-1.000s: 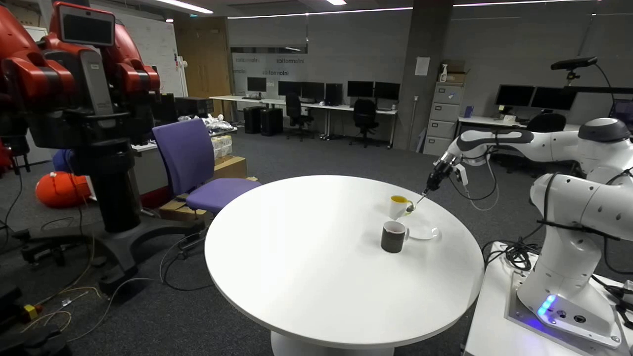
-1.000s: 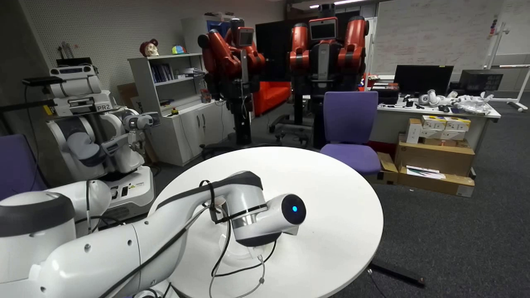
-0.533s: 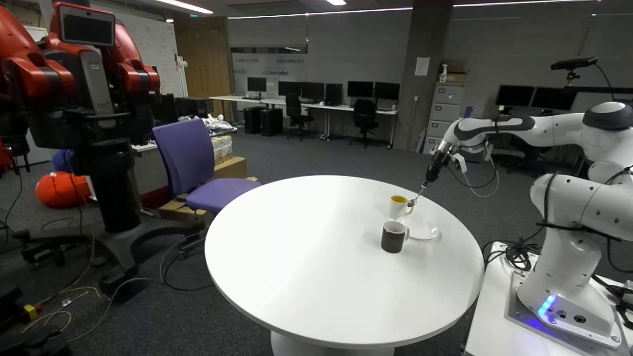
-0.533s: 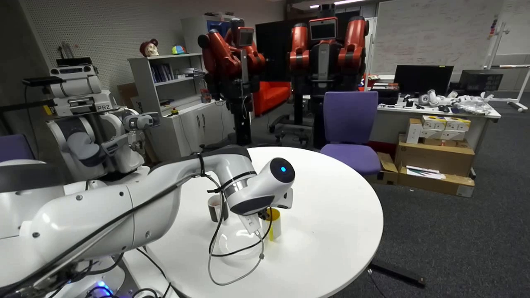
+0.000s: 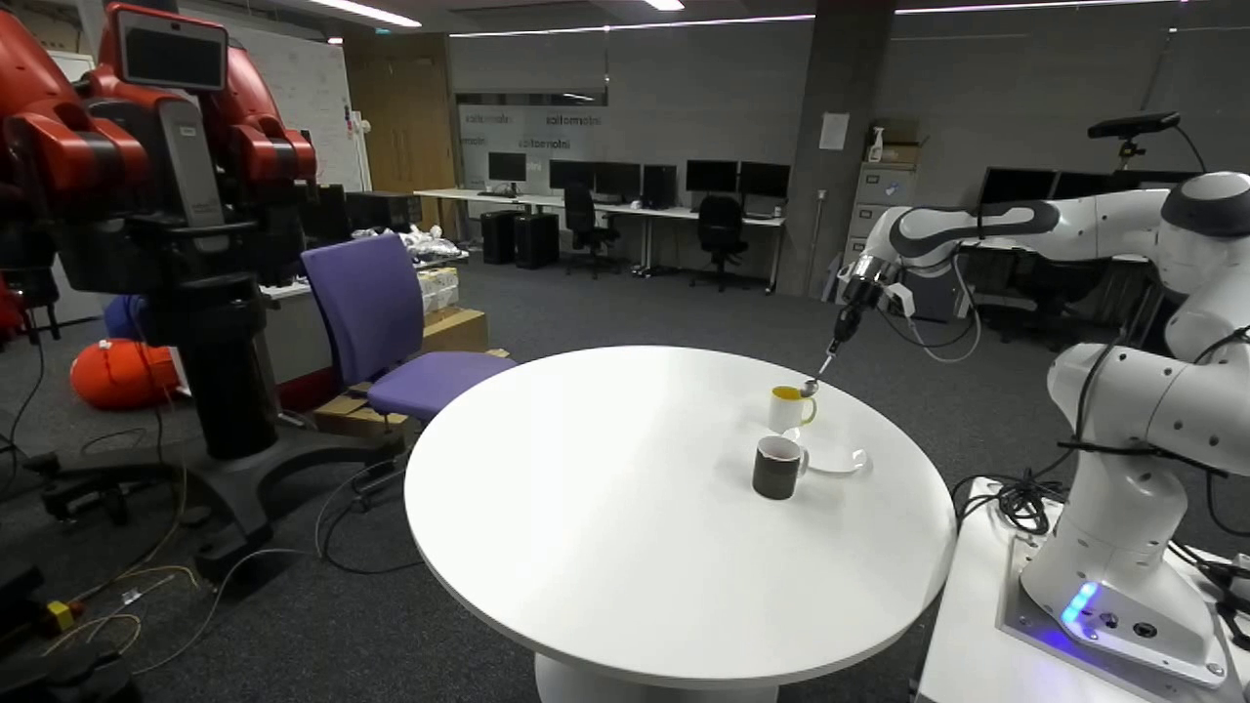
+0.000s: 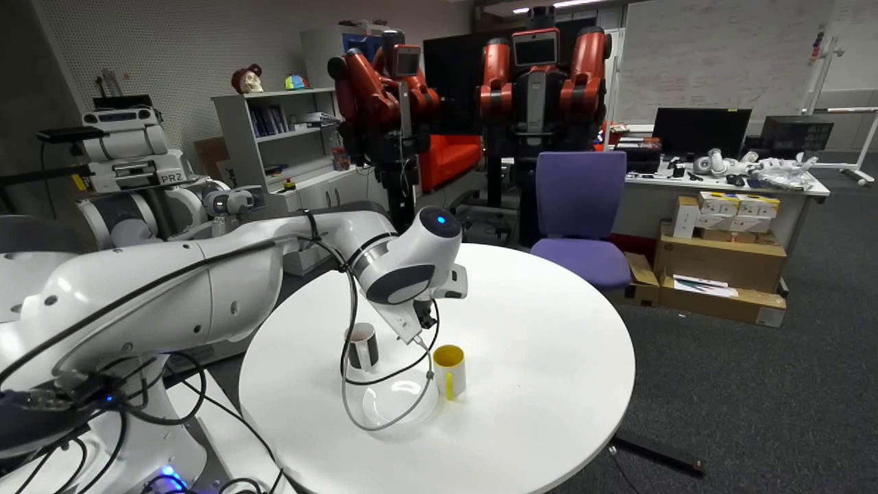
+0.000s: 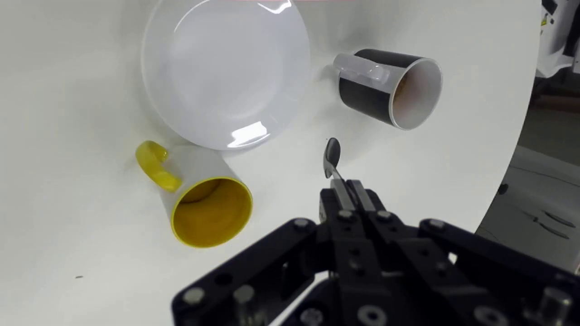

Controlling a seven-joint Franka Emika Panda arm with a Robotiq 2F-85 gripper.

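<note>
Closest in: pincer (image 7: 352, 194) clenched on a grey spoon (image 7: 332, 154), prob. metal, gripped by its handle w/ the bowl end poking out. Ref. = the white plate (image 7: 226, 77), lying flat. Spoon bowl hangs higher than the plate & in the wrist view shows just outside its rim. Next out, right beside the plate: yellow-lined mug (image 7: 204, 203), upright; can't tell if it touches the rim. Further round the plate, a bit apart: dark-banded mug (image 7: 380, 90), also upright, brownish patch inside. All on the round table (image 5: 605, 488). Far past the plate: purple chair (image 6: 579, 213), then a red robot (image 6: 542, 89) in the bg.

Risks, my guess: thin handle = slim grip, so the spoon could twist or slip if its bowl knocks a mug lip; in an exterior view bowl & yellow-lined mug overlap, so clearance there is unclear. A low swing toward the plate might clip that mug & shove it into the rim. Grey cable (image 6: 431, 375) loops down in front of the plate; if the pincer dips, it could snag a mug handle & tip it.
</note>
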